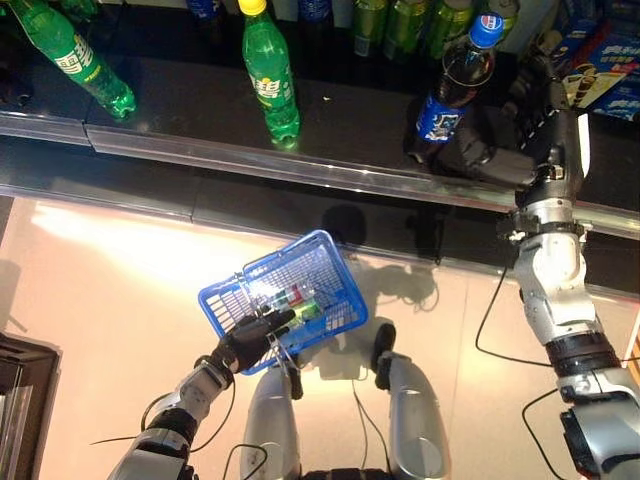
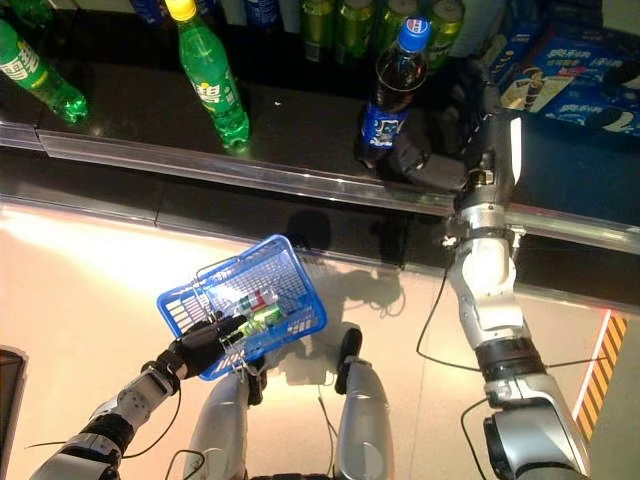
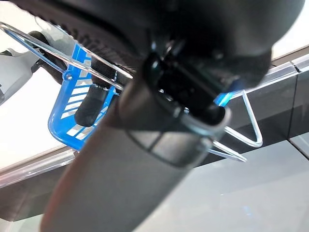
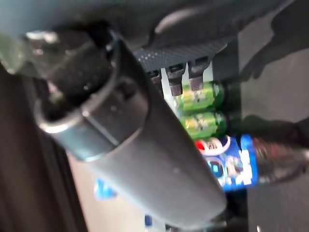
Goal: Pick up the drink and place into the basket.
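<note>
A dark cola bottle (image 1: 450,85) with a blue cap and blue label stands on the black shelf (image 1: 180,110). My right hand (image 1: 480,155) is on the shelf right beside the bottle's lower part, fingers fairly straight, thumb apart. In the right wrist view the bottle (image 4: 231,162) lies just past the thumb (image 4: 145,145). My left hand (image 1: 250,340) is shut on the thin wire handles (image 3: 251,130) of the blue basket (image 1: 300,260), which hangs low in front of me. A green and red drink (image 1: 292,300) lies inside it.
Green bottles (image 1: 270,70) stand on the shelf left of the cola bottle. Green cans (image 1: 400,25) line the back. Blue boxes (image 1: 600,70) sit at the far right. A metal rail (image 1: 250,155) runs along the shelf's front edge.
</note>
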